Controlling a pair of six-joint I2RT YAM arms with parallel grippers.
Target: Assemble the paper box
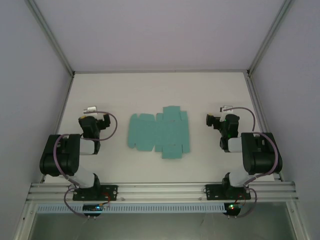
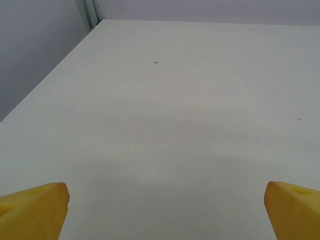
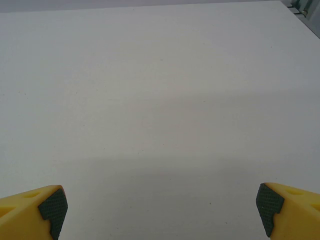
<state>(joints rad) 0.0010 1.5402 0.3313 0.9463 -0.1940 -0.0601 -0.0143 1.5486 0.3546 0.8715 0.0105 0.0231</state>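
Teal paper box [image 1: 159, 132] lies flat on the worktop [image 1: 150, 95], between left fingers [image 2: 32, 210] and right fingers [image 3: 30, 212], well apart from each. Both pairs spread wide. Best bet: pin one panel, fold along a crease.

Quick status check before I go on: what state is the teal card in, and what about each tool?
paper box: flat, unfolded sheet with its flaps spread, lying on the table between the two arms, with neither tool touching it.
left tool: open, holding nothing, over bare table.
right tool: open, holding nothing, over bare table.
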